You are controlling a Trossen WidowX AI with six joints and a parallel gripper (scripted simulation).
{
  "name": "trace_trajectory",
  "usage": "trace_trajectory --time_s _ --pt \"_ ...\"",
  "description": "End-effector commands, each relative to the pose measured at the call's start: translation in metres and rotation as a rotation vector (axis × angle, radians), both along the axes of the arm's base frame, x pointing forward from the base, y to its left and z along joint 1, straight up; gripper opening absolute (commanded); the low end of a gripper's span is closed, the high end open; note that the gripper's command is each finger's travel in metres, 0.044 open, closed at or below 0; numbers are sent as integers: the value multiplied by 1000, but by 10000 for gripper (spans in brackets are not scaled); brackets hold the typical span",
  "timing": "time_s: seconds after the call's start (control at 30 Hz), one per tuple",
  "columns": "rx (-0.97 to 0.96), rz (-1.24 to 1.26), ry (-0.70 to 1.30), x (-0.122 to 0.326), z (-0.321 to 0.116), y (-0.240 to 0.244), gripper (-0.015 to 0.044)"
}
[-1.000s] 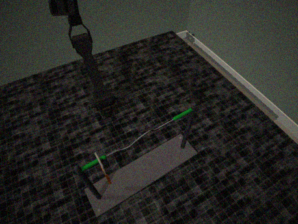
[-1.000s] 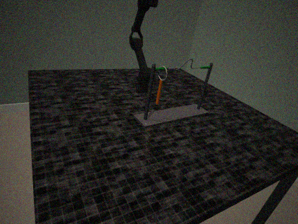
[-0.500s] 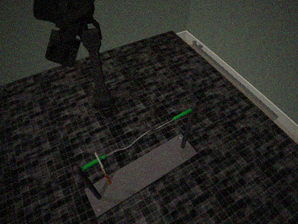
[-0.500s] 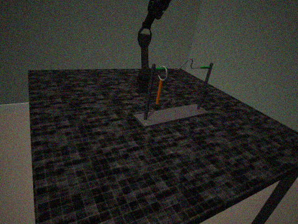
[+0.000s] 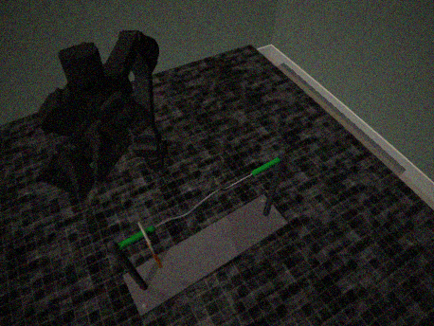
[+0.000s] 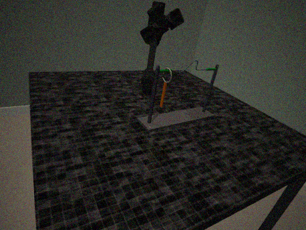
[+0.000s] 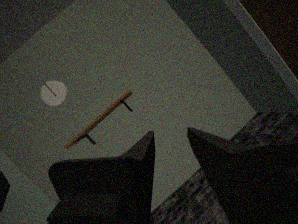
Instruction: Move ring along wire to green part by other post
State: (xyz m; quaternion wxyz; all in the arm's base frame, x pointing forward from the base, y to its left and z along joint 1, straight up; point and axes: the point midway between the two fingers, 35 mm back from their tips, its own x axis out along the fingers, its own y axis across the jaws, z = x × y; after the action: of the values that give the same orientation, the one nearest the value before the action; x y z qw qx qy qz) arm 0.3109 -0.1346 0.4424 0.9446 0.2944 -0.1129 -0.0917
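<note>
The ring [image 5: 142, 230] [image 6: 167, 74] hangs on the green part [image 5: 135, 238] of the wire by the near post [image 5: 133, 272] [image 6: 153, 97]. Its orange handle [image 5: 153, 253] [image 6: 163, 94] hangs down over the grey base plate [image 5: 213, 246] [image 6: 180, 117]. The thin grey wire [image 5: 204, 201] [image 6: 195, 63] runs to the other green part [image 5: 265, 167] [image 6: 210, 69] at the far post [image 5: 269, 201] [image 6: 210, 88]. My gripper [image 7: 170, 133] [image 6: 166, 13] is raised high behind the stand and points up and away. Its fingers stand a little apart with nothing between them.
My dark arm [image 5: 104, 109] stands folded at the back of the dark tiled table [image 5: 308, 246] [image 6: 100, 160]. The wrist view shows a wall with a small shelf [image 7: 100, 119] and a round disc [image 7: 53, 93]. A pale skirting strip [image 5: 360, 123] runs beyond the table's edge.
</note>
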Motion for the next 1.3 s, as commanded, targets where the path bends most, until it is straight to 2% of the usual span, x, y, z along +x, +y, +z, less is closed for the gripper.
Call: trace_trajectory --time_s 0.0,0.33,0.63,0.73,0.93,1.27 --pt "-82 3 62 10 -37 -19 160" --pt "-276 18 196 10 -135 -63 160" --pt "-349 -24 266 3 -162 -79 160" --pt "-368 -5 283 1 -180 -79 160" --pt "-434 71 336 -15 -243 -71 160" --pt "-545 198 376 -56 -329 -31 160"
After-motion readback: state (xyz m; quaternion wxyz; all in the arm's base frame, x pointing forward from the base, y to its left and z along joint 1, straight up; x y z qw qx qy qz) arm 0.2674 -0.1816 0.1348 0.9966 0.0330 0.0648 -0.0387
